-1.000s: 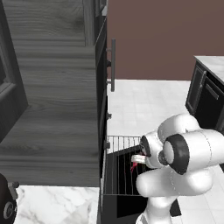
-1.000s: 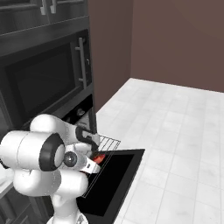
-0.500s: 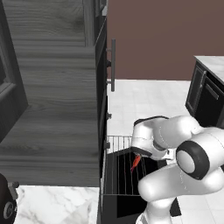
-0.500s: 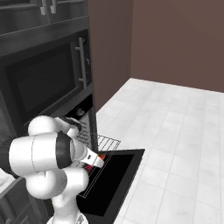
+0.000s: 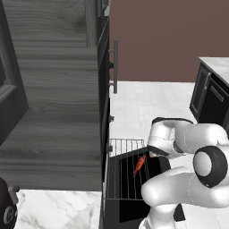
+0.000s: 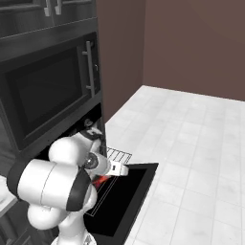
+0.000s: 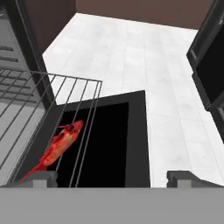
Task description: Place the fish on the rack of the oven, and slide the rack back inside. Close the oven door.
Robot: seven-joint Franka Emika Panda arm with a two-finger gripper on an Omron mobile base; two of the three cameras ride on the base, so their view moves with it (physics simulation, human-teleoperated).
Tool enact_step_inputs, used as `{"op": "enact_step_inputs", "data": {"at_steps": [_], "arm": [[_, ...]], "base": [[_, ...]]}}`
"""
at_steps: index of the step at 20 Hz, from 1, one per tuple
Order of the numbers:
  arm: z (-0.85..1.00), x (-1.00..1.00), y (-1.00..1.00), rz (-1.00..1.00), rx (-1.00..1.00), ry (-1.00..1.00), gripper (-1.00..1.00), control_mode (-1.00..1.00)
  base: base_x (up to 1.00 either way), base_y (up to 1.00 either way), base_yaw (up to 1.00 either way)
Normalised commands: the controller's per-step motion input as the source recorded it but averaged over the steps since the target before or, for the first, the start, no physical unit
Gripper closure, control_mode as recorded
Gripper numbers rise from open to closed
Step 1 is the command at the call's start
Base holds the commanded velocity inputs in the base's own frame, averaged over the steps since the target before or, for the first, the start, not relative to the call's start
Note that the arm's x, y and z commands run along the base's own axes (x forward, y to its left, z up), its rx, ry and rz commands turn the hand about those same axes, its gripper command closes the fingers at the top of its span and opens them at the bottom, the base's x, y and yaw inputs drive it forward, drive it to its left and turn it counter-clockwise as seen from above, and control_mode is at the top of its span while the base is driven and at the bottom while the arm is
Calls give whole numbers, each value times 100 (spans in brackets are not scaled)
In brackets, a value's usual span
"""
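With the fish lying on the pulled-out rack above the lowered oven door and the gripper spread wide and empty beside it, step 1 looks done; step 2 requires pushing the rack's front edge inward.

We note red-orange fish lying flat on wire rack, near its outer edge. Rack pulled out over oven door, which is mostly dropped open. Oven cavity light grey.
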Motion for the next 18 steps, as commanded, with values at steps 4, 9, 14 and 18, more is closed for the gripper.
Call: {"op": "enact_step_inputs", "data": {"at_steps": [4, 9, 14, 18], "arm": [[0, -19, -62, 49, 0, -1, -100, -100], [0, -16, -52, 58, 0, 0, -100, -100], [0, 5, -24, 62, -1, 0, -100, -100], [0, 26, -9, 63, -6, 0, -100, -100]], "base": [[0, 0, 0], [0, 0, 0], [0, 0, 0], [0, 0, 0]]}}
